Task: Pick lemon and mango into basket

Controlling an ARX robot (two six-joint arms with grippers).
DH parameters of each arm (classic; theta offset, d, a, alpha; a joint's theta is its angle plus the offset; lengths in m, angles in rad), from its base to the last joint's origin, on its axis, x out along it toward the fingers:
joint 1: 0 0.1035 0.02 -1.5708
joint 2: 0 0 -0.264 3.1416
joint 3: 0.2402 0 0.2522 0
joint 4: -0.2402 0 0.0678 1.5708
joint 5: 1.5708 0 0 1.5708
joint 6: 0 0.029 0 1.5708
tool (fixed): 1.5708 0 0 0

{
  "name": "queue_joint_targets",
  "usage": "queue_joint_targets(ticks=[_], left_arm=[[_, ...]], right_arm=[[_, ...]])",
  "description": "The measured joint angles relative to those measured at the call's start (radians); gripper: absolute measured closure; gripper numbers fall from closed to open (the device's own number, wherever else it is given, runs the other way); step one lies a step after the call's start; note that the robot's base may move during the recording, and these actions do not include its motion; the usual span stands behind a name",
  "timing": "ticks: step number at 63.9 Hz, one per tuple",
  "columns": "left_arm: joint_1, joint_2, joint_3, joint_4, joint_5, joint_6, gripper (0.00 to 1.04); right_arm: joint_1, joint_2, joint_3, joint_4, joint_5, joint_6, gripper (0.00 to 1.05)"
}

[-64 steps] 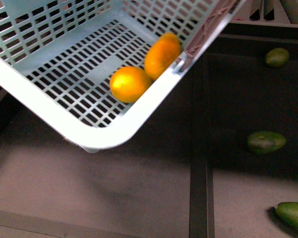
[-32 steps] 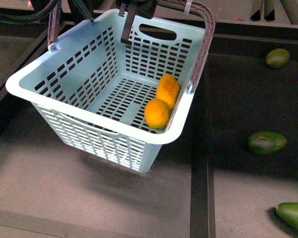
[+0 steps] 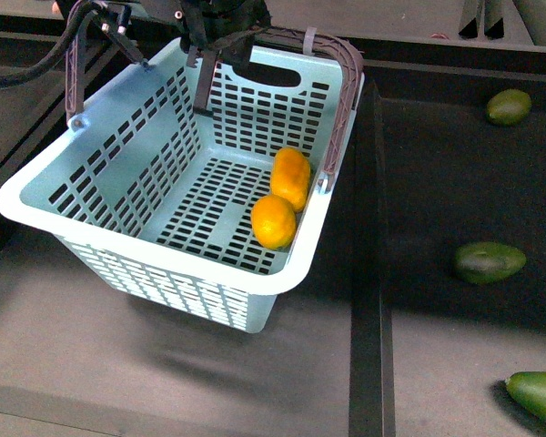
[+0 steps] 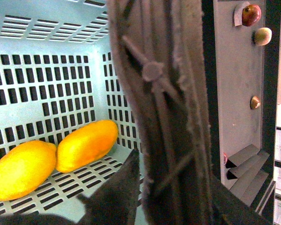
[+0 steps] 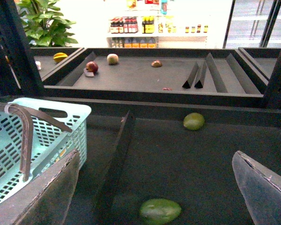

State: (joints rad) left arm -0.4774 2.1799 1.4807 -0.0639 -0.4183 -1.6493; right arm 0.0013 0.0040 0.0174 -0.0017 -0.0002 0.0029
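Observation:
The light teal basket [image 3: 36, 214] hangs tilted above the dark shelf, left of the middle in the front view. My left gripper [image 3: 220, 27] is shut on its brown handles [image 3: 341, 100] at the top. Inside, against the right wall, lie the round lemon [image 3: 274, 221] and the longer mango [image 3: 291, 177], touching each other. The left wrist view shows the handle [image 4: 164, 108] filling my left gripper [image 4: 173, 197], with the lemon [image 4: 21, 169] and mango [image 4: 86, 144] on the slotted floor below. My right gripper [image 5: 155, 157] is open and holds nothing, to the right of the basket [image 5: 61, 117].
Three green avocados [image 3: 508, 106] [image 3: 488, 261] [image 3: 539, 396] lie in the right compartment, beyond a raised divider [image 3: 369, 300]. One avocado [image 5: 160, 211] sits just under my right gripper and another avocado [image 5: 194, 121] farther off. A back shelf [image 5: 145, 75] holds several small fruits.
The basket has swung away from the camera, from close and steeply tilted to nearly level, then drifted slightly left. The lemon and mango have stayed against its right wall.

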Motion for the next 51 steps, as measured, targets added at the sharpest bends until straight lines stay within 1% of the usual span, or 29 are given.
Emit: queue_joint_targets(ticks=[1,3,4,11,17,18,21,23,25,28,31,32,33,34,35,36,37,38,40,41,43,44,46,51], left_arm=[[0.0,-0.002,-0.003,-0.001,0.0,0.0,0.71],[0.0,-0.012,-0.014,-0.006,-0.002,-0.002,0.64],[0.0,-0.015,-0.016,-0.008,-0.002,-0.003,0.62],[0.002,-0.076,-0.074,-0.039,-0.018,-0.011,0.42],[0.007,-0.196,-0.17,-0.132,-0.082,0.008,0.19],[0.008,-0.208,-0.178,-0.139,-0.089,0.012,0.17],[0.014,-0.272,-0.223,-0.191,-0.129,0.041,0.07],[0.018,-0.307,-0.251,-0.2,-0.141,0.049,0.05],[0.022,-0.358,-0.288,-0.212,-0.162,0.059,0.07],[0.023,-0.423,-0.333,-0.23,-0.184,0.076,0.07],[0.022,-0.494,-0.374,-0.245,-0.192,0.092,0.07],[0.022,-0.523,-0.392,-0.244,-0.188,0.123,0.07],[0.025,-0.556,-0.433,-0.176,-0.163,0.19,0.1],[0.032,-0.592,-0.487,-0.068,-0.122,0.267,0.13],[0.035,-0.608,-0.512,-0.016,-0.098,0.289,0.15],[0.048,-0.655,-0.594,0.148,-0.036,0.457,0.2],[0.061,-0.692,-0.674,0.307,0.002,0.61,0.25],[0.071,-0.713,-0.727,0.415,0.024,0.716,0.29],[0.104,-0.76,-0.869,0.71,0.064,0.993,0.39],[0.121,-0.782,-0.921,0.804,0.082,1.145,0.44],[0.15,-0.824,-0.989,0.903,0.101,1.321,0.53],[0.161,-0.843,-1.012,0.924,0.108,1.377,0.56],[0.176,-0.869,-1.042,0.94,0.121,1.441,0.61],[0.217,-0.944,-1.131,0.949,0.165,1.56,0.78]], right_arm=[[0.0,0.0,0.0,0.0,0.0,0.0,0.09],[0.0,0.0,0.0,0.0,0.0,0.0,0.09],[0.0,0.0,0.0,0.0,0.0,0.0,0.09],[0.0,0.0,0.0,0.0,0.0,0.0,0.09],[0.0,0.0,0.0,0.0,0.0,0.0,0.09],[0.0,0.0,0.0,0.0,0.0,0.0,0.09],[0.0,0.0,0.0,0.0,0.0,0.0,0.09],[0.0,0.0,0.0,0.0,0.0,0.0,0.09],[0.0,0.0,0.0,0.0,0.001,0.0,0.09],[0.0,0.0,0.0,0.0,0.0,0.0,0.09],[0.0,0.0,0.0,0.0,0.0,0.0,0.09],[0.0,0.0,0.0,0.0,0.0,0.0,0.09],[0.0,0.0,0.0,0.0,0.0,0.0,0.09],[0.0,0.0,0.0,0.0,0.0,0.0,0.09],[0.0,0.0,0.0,0.0,0.0,0.0,0.09],[0.0,0.0,0.0,0.0,0.001,0.0,0.09],[0.0,0.0,0.0,0.0,0.0,0.0,0.09],[0.0,0.0,0.0,0.0,0.0,0.0,0.09],[0.0,0.0,0.0,0.0,0.002,0.0,0.09],[0.0,0.0,0.0,0.0,0.002,0.0,0.09],[0.0,0.0,0.0,0.0,0.002,0.0,0.09],[0.0,0.0,0.0,0.0,0.002,0.0,0.09],[0.0,0.0,0.0,0.0,0.002,0.0,0.09],[0.0,0.0,0.0,0.0,0.002,0.0,0.09]])
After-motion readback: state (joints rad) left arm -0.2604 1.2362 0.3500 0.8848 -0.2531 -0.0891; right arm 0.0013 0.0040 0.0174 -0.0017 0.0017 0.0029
